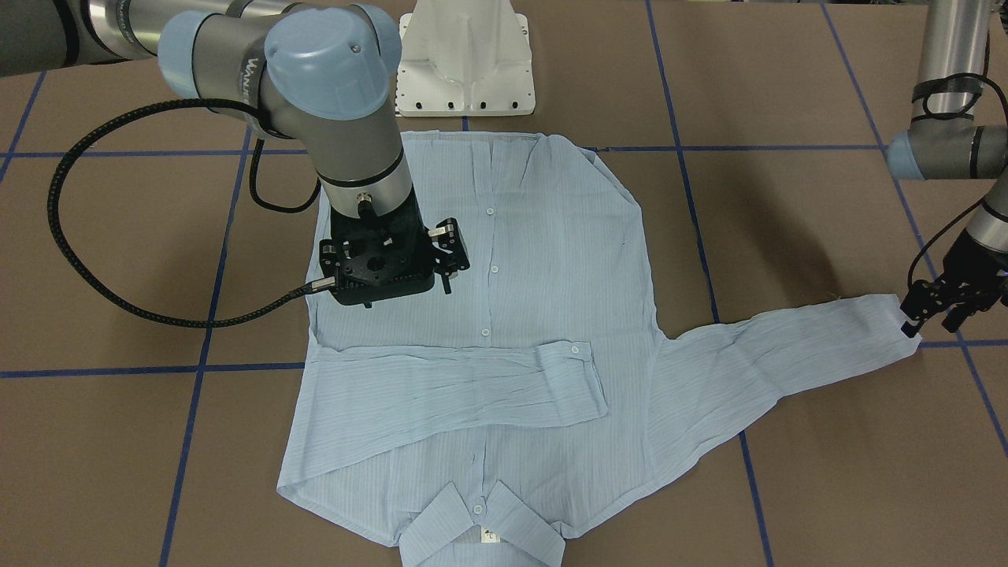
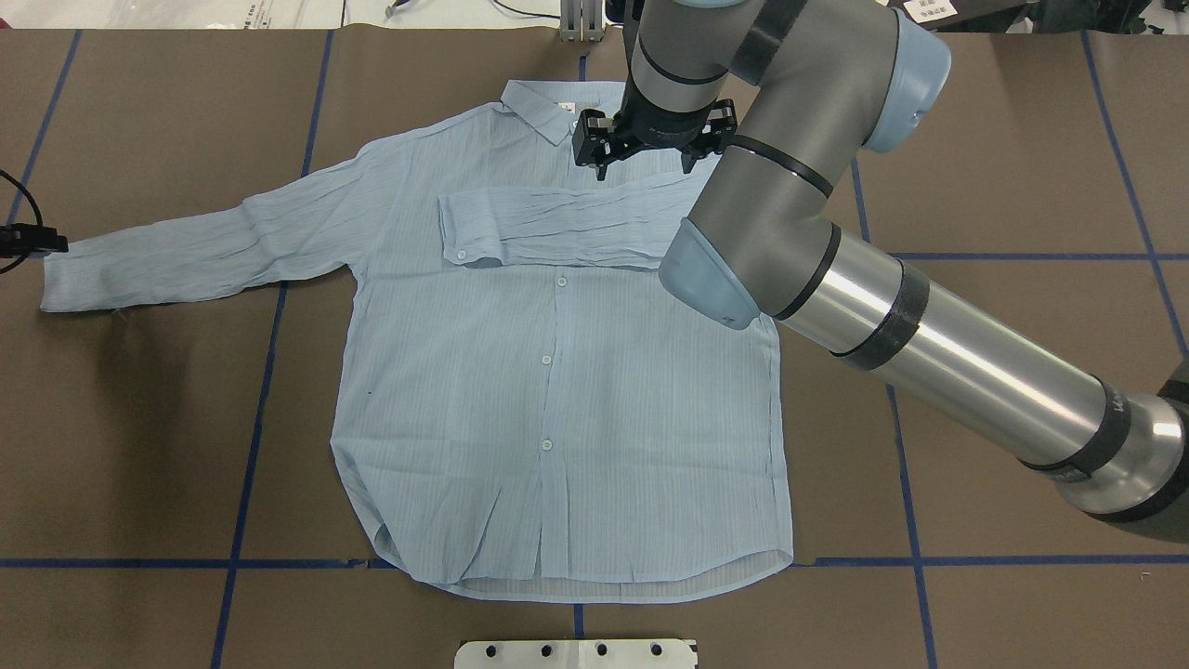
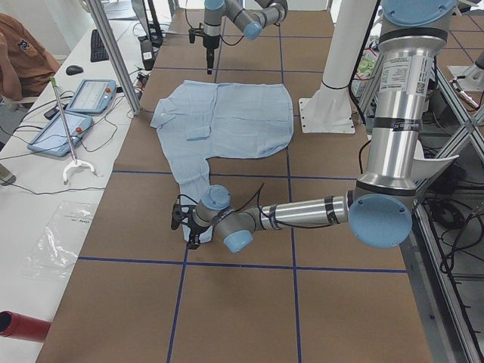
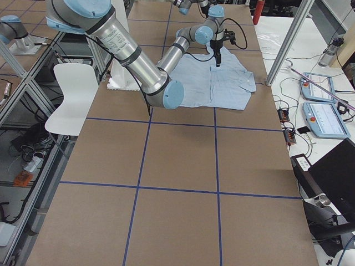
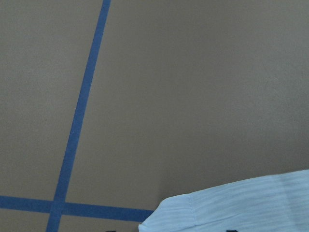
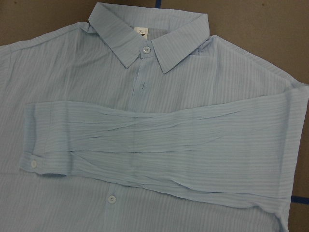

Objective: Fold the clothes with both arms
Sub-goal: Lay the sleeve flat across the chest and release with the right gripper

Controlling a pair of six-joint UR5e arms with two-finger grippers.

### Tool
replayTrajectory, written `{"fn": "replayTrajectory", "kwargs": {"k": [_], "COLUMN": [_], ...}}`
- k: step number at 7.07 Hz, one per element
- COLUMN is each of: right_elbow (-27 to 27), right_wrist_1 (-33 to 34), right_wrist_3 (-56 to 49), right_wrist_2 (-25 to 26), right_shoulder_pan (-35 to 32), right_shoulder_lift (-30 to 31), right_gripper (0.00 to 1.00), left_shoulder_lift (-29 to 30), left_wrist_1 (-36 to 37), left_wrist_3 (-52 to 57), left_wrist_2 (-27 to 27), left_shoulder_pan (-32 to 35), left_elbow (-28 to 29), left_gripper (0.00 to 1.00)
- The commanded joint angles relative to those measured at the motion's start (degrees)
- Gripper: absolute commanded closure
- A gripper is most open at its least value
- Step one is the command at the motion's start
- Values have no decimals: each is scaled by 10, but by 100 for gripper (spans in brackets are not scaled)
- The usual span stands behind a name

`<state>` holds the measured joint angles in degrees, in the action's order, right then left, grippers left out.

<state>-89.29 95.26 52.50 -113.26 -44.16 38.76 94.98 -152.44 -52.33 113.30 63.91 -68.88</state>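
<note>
Hovering above the shirt (image 2: 557, 390) near its folded sleeve (image 2: 557, 228), the right tool (image 2: 644, 165) shows fingers apart. The left tool (image 1: 933, 319) sits at the outstretched cuff (image 1: 882, 323), fingers likewise apart.

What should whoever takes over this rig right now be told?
Right gripper: open, hovering over the shirt near the collar.
Left gripper: at the cuff of the outstretched sleeve; open.
Shirt: flat on the table, front up, buttoned.
Done: folded sleeve lies across the chest.
Left: fold the outstretched sleeve in, then the body.
</note>
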Motion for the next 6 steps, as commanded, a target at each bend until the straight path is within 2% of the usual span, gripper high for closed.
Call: {"fn": "replayTrajectory", "kwargs": {"k": [1, 3, 6], "right_elbow": [-2, -3, -3], "right_wrist_1": [-1, -2, -3], "right_wrist_3": [-1, -1, -2], "right_wrist_2": [0, 1, 1], "right_shoulder_pan": [-1, -1, -1], "right_shoulder_lift": [3, 13, 16], "right_gripper": [0, 0, 0], "left_shoulder_lift": [9, 9, 9], "left_wrist_1": [-2, -3, -2], "left_wrist_3": [-1, -1, -1], "left_wrist_2": [0, 0, 1], "left_shoulder_pan": [0, -10, -12], "left_elbow": [14, 20, 20], "left_gripper": [27, 32, 33]}}
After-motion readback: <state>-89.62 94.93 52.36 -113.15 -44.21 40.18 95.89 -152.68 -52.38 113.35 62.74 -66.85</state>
